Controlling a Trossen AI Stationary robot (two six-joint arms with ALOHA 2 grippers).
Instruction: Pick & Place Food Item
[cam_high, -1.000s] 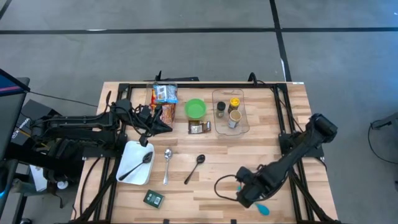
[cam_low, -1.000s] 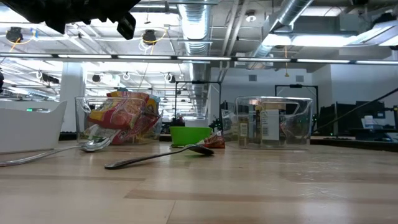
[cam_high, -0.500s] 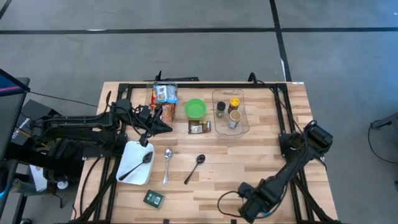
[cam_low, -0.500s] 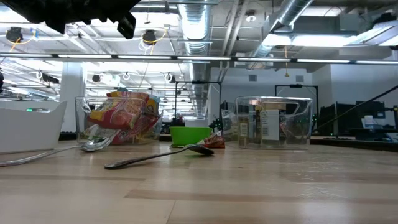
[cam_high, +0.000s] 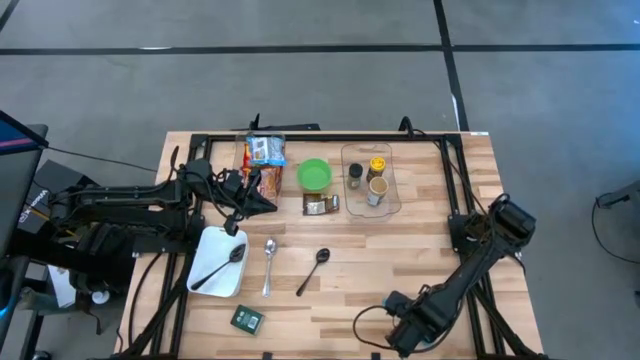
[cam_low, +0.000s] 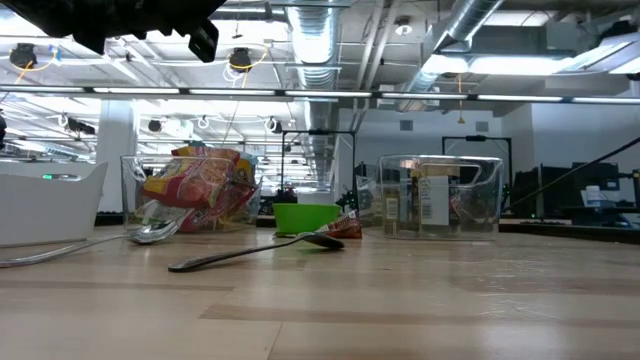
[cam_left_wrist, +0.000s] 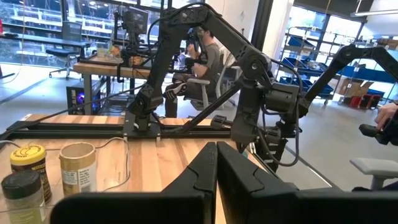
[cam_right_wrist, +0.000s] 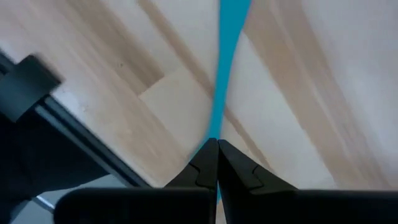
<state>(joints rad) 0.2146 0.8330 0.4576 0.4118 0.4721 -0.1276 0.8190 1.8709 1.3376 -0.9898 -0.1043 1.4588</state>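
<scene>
My right gripper (cam_high: 412, 336) is low over the table near its front edge, right of centre, shut and empty just above a blue spoon whose handle (cam_right_wrist: 229, 56) runs away from the fingertips over the wood. In the high view the gripper hides the spoon. My left gripper (cam_high: 266, 204) is shut and empty, held above the table next to the red snack packet (cam_high: 264, 181). A blue-and-white snack bag (cam_high: 265, 150), a green bowl (cam_high: 314, 175) and a small dark packet (cam_high: 320, 205) rest on the table. My right gripper has its two closed fingertips over the blue spoon's thin handle (cam_right_wrist: 213, 134), not holding it. The fingers slant down at the table and lie along the handle. The rest of the handle stretches ahead; whether it rests on the table I cannot tell.
A clear container (cam_high: 371, 180) holds several jars at the back. A white dish (cam_high: 212, 268) with a black spoon, a silver spoon (cam_high: 269, 265), another black spoon (cam_high: 314, 270) and a green packet (cam_high: 247, 319) lie at the front left. A black frame rims the table.
My right gripper has gone toward the table's near edge and down over the blue spoon, which showed beside it a second ago and is now covered by it in the high view.
</scene>
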